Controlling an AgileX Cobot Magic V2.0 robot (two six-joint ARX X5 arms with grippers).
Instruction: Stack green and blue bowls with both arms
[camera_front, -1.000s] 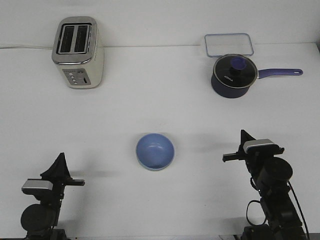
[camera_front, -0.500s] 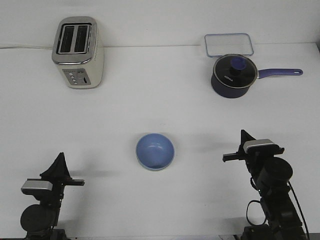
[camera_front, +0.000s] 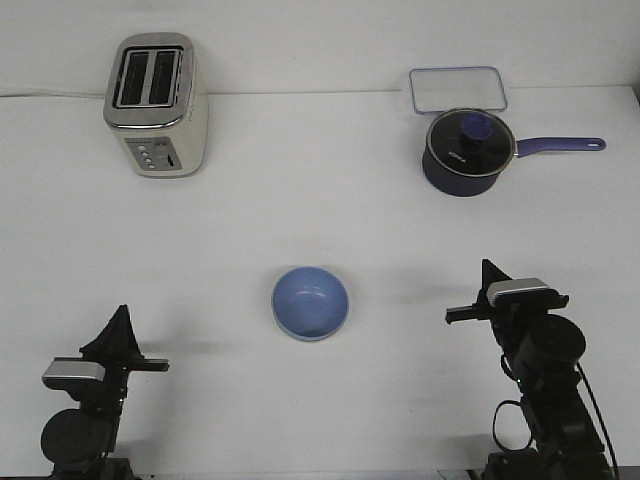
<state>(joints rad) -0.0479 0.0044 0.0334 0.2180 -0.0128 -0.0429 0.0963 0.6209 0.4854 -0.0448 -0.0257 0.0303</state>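
The light blue bowl (camera_front: 310, 302) sits upright on the white table, near the front centre. A thin pale edge shows along its near rim. No separate green bowl is in view. My left gripper (camera_front: 121, 318) is at the front left, well left of the bowl, with its pointed fingers together and empty. My right gripper (camera_front: 486, 272) is at the front right, well right of the bowl, also with its fingers together and empty. Both arms are folded low near the table's front edge.
A silver toaster (camera_front: 156, 104) stands at the back left. A dark navy saucepan (camera_front: 463, 152) with a lid and a purple handle stands at the back right. A clear rectangular container lid (camera_front: 456, 89) lies behind it.
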